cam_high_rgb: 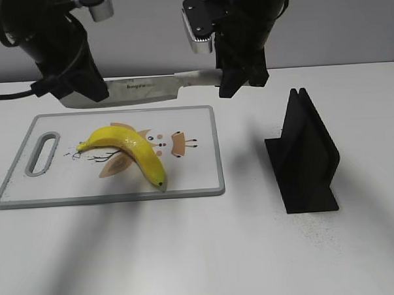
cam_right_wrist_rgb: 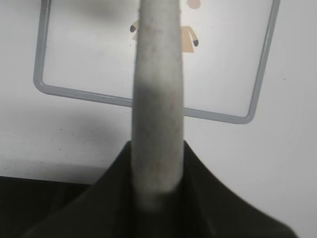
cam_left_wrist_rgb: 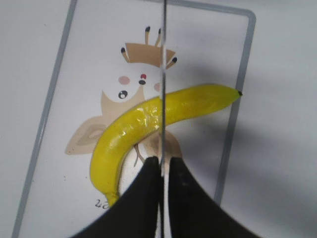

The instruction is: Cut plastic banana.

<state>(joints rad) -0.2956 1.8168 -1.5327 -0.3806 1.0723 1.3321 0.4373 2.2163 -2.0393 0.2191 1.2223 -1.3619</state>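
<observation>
Both jaws at a knife: left gripper closing on the blade, right gripper clenched on the handle, above the cutting board holding a banana; black stand right of board.

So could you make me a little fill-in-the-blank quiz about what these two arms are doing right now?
1. The right gripper holds the knife by its ____.
2. The left gripper is closing on the knife's ____.
3. The yellow banana lies on the cutting ____, still in one piece.
4. To the right of the board stands a knife holder coloured ____.

Missing words: handle; blade; board; black
</observation>
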